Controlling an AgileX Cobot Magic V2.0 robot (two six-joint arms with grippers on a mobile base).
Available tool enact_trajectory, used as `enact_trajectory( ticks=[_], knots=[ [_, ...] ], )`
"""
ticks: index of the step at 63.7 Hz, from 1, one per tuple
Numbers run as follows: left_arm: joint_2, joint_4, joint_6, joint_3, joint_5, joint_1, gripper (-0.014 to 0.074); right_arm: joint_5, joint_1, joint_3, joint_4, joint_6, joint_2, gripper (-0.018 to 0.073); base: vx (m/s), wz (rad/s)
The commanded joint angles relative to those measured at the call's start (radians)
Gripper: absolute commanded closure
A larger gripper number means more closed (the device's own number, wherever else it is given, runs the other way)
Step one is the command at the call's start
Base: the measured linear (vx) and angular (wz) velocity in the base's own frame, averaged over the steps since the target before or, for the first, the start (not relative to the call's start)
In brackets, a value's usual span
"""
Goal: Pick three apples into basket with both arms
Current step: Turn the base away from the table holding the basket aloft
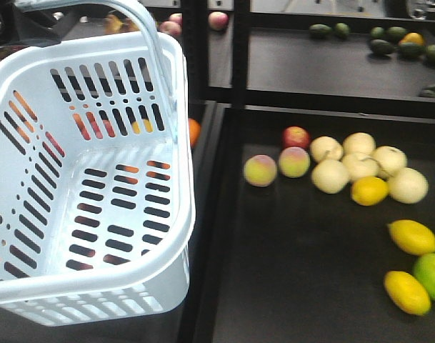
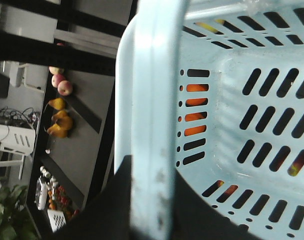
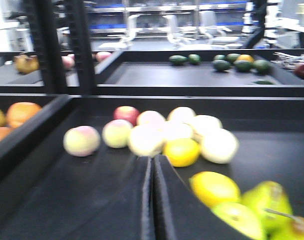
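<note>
The pale blue-white basket (image 1: 176,236) hangs tilted at the left, and nothing lies inside it. In the left wrist view my left gripper (image 2: 152,200) is shut on its hoop handle (image 2: 152,90), one black finger on each side. Dark red skin with yellow patches shows through the basket's slots (image 1: 96,127) (image 2: 296,165). These are the apples, mostly hidden behind the basket. My right gripper (image 3: 152,162) is shut and holds nothing. It hovers low over the black shelf tray (image 3: 82,200), pointing at a heap of pale fruit.
On the black tray lie two pinkish-yellow fruits (image 1: 260,170), a red one (image 1: 296,136), several pale round fruits (image 1: 346,161), lemons (image 1: 411,236) and a green apple (image 1: 433,275). Oranges (image 2: 194,116) lie beyond the basket. A black upright post (image 1: 240,50) divides the shelves. Avocados (image 1: 392,39) sit behind.
</note>
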Motion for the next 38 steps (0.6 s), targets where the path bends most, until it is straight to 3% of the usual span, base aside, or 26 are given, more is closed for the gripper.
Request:
enact_trajectory(
  ticks=[1,38],
  knots=[
    [-0.027,0.015,-0.009,-0.033,-0.043,-0.002,0.0603,-0.078,-0.005,0.012,0.000,-0.001,-0.014,0.0568,-0.06,0.46],
    [-0.027,0.015,-0.009,-0.033,-0.043,-0.002,0.0603,-0.078,-0.005,0.012,0.000,-0.001,-0.014,0.0568,-0.08,0.59]
  ],
)
